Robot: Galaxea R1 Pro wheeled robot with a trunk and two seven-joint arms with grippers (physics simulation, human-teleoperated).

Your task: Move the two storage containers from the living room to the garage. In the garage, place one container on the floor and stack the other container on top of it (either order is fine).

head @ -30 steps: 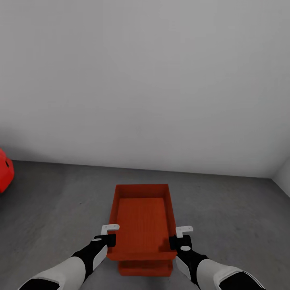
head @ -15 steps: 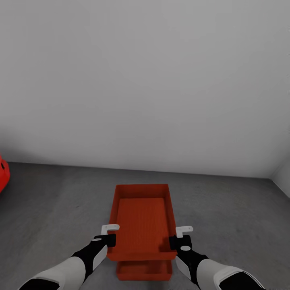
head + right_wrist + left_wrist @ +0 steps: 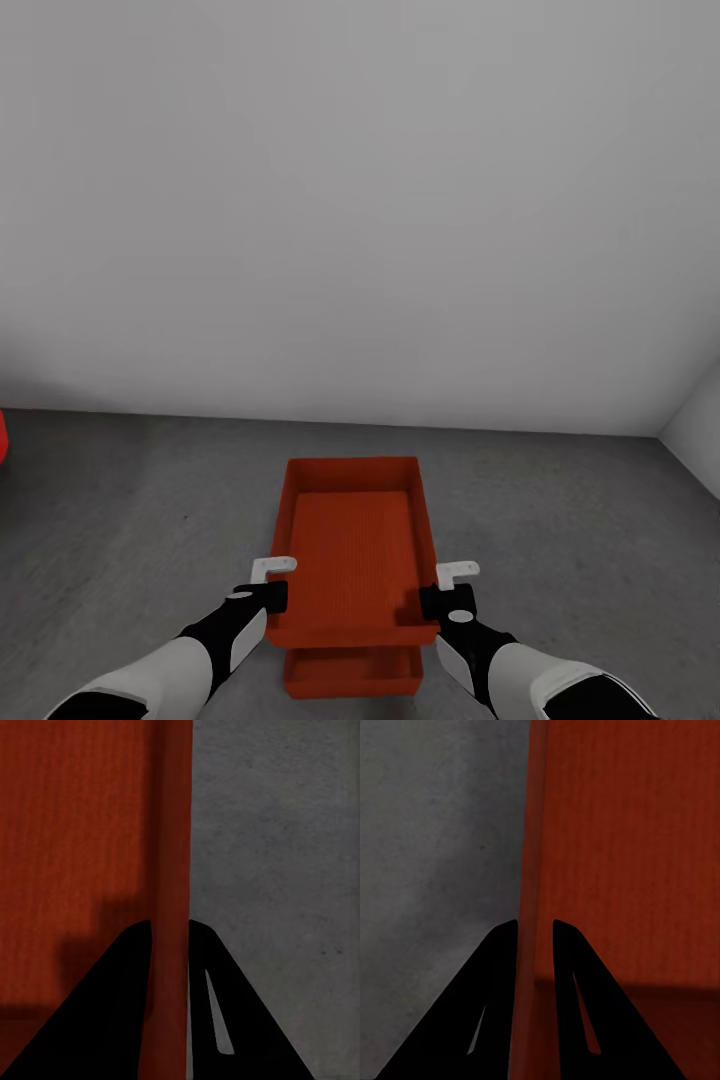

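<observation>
Garage floor (image 3: 560, 540) — smooth dark grey concrete, running back to the pale wall.
One red-orange container (image 3: 352, 678) appears to sit directly on it at the near edge of the head view — mostly hidden beneath the container above.

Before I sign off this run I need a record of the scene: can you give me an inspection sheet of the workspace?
Surface: dark grey concrete floor, bare where it shows.
Job's things: upper container held above the lower container; whether they touch cannot be told.
Clutter: a red object at the picture's left edge, cut off.
Grippers: left end effector shut on the upper container's left wall; right end effector shut on its right wall.
Cables: nothing seen.
Surroundings: plain pale grey wall, corner at right.
</observation>
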